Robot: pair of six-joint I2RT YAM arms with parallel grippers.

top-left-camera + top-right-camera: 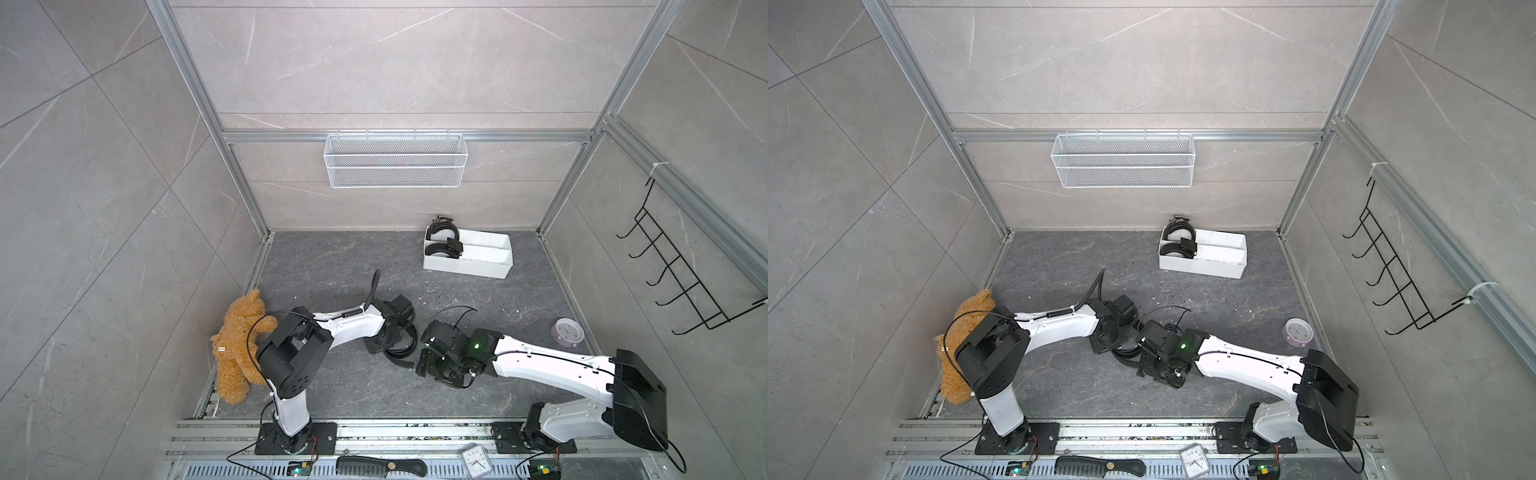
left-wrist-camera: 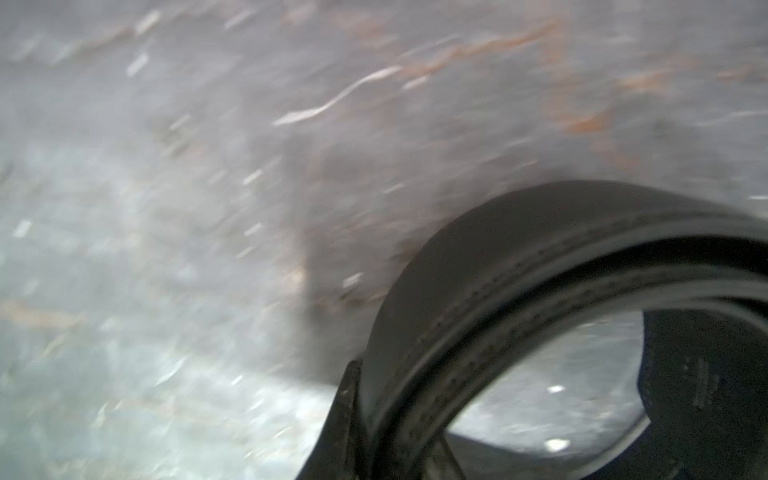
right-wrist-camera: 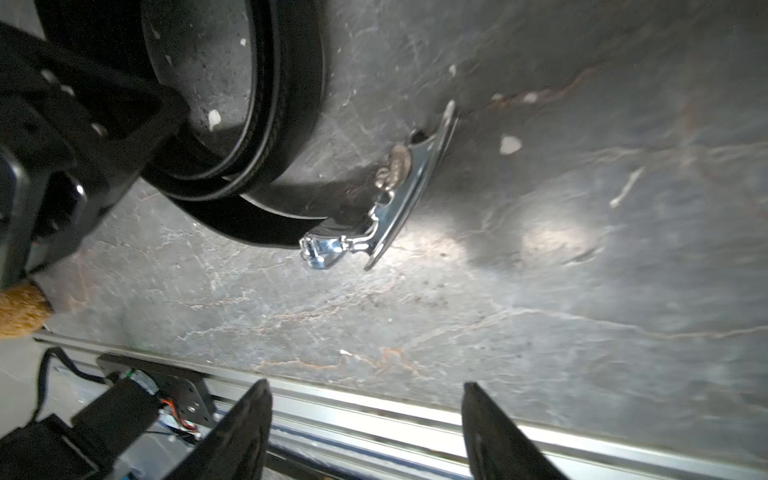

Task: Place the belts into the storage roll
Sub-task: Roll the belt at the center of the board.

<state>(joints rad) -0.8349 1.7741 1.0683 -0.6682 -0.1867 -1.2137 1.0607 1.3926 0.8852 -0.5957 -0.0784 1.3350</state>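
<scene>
A: What lies on the dark stone floor (image 3: 582, 291)?
B: A coiled black belt (image 3: 286, 104), standing on its edge. The silver buckle (image 3: 386, 199) at its loose end rests on the floor.
A: And the right gripper (image 3: 368, 436)?
B: Apart from the buckle, fingers spread wide with nothing between them, over an aluminium rail (image 3: 623, 449).
A: The left gripper (image 3: 75, 137)?
B: Against the coil. I can't make out whether it has a hold.

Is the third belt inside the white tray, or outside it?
Outside: the belt is coiled on the floor between the two arms, well apart from the tray.
</scene>
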